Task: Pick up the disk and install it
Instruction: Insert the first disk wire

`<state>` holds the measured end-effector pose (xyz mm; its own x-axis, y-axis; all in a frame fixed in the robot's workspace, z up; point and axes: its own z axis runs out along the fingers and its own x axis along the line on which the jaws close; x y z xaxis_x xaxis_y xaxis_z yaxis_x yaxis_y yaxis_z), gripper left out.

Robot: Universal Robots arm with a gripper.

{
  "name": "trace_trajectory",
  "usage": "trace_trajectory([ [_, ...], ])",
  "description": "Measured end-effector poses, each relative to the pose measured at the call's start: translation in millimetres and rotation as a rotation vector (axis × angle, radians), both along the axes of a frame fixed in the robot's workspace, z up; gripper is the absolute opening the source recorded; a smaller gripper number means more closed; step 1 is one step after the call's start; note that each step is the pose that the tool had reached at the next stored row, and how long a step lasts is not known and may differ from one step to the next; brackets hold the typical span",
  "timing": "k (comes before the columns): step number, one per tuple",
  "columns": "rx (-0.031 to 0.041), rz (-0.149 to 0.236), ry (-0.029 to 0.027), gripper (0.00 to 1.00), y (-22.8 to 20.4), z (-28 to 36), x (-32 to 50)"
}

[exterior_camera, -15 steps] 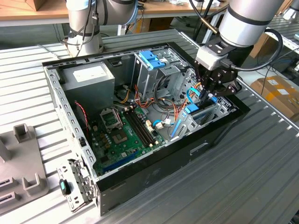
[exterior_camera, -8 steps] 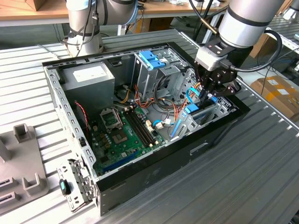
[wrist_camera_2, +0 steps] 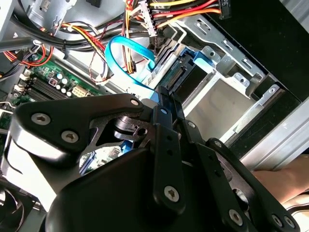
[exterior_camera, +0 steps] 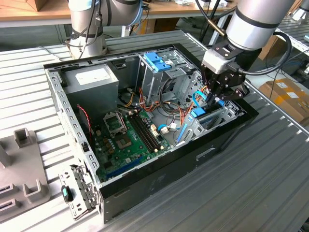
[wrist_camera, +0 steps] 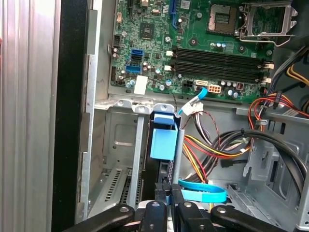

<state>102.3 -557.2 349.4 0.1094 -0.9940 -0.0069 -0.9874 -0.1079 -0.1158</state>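
We're seeing the black metal gripper, fingers drawn together, tips at the dark flat blue-railed disk — it's standing on edge in the grey steel bay, exterior view's right.

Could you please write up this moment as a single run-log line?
stage: install | end effector: closed on disk | disk: on edge at metal bay, inside open computer case | seated: cannot tell

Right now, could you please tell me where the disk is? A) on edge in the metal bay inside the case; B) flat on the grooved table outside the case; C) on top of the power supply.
A: the disk stands on edge in the metal bay, right at the gripper.
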Motion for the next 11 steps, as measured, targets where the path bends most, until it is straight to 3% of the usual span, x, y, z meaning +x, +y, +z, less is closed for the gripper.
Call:
trace_trajectory([
  [11,-0.0003,-0.002,0.0000,0.16,-0.1,-1.7,0.0],
])
